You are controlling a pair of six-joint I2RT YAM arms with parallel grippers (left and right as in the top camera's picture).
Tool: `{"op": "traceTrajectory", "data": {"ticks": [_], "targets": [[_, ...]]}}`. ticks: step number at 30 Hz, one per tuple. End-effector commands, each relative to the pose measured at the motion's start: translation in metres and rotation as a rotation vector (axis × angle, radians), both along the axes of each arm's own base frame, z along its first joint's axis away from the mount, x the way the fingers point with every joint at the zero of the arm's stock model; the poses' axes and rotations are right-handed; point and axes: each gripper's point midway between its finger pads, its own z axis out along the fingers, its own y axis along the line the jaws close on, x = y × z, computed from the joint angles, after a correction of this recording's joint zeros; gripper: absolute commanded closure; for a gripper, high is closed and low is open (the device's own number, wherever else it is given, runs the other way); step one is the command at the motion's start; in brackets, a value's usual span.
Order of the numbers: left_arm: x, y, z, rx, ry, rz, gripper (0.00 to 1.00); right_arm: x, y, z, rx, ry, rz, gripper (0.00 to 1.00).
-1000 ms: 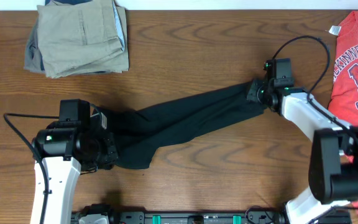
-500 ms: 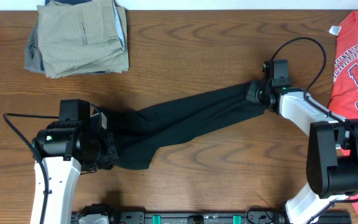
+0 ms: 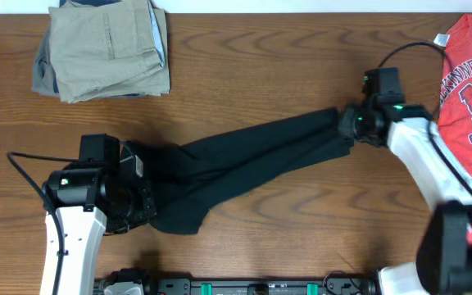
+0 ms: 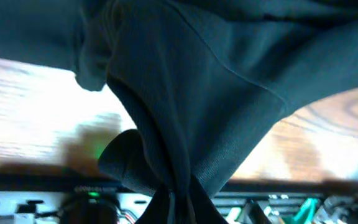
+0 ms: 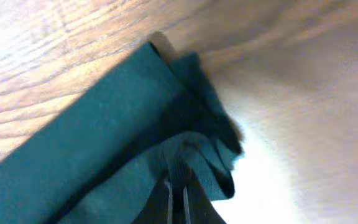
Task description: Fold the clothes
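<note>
1. Nearest the front edge, on the left side of the brown wood-grain desk (image 3: 285,65), the left claw (image 3: 140,197) is clenching one end of the plain black short-sleeved T-shirt of soft fabric (image 3: 244,156). In the left wrist view the dark cloth (image 4: 216,81) is narrowing into a pinched bunch right at the claw (image 4: 173,205), with folds hanging loose around it.
2. The shirt is stretching as a long, bunched band across the middle of the desk. It is running diagonally from the left claw at the near left up to the right claw farther back on the right. Its widest, most crumpled part is sitting beside the left claw.
3. The right claw (image 3: 347,123) is gripping the far, narrow end of the band. In the right wrist view its fingers (image 5: 177,199) are closing tight on a folded corner of the fabric (image 5: 92,137), with bare desk beyond it.
4. Past the right arm, a red T-shirt with white lettering (image 3: 469,90) is lying at the right edge, well apart from the black one.
5. Farthest back on the left, a folded pair of khaki-beige trousers (image 3: 105,49) is resting at the desk's far edge.
</note>
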Motion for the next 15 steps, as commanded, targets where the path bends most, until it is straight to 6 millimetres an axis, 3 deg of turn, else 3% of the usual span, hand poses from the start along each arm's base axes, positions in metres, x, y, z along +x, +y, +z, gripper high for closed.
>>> {"op": "traceTrajectory", "data": {"ticks": [1, 15], "targets": [[-0.005, -0.011, 0.007, -0.069, 0.013, 0.007, 0.94, -0.011, -0.014, 0.032, -0.012, -0.029, -0.042, 0.99], [-0.05, -0.015, 0.017, -0.084, 0.114, 0.011, 0.94, -0.106, -0.015, 0.027, -0.01, 0.307, -0.083, 0.99]]}}
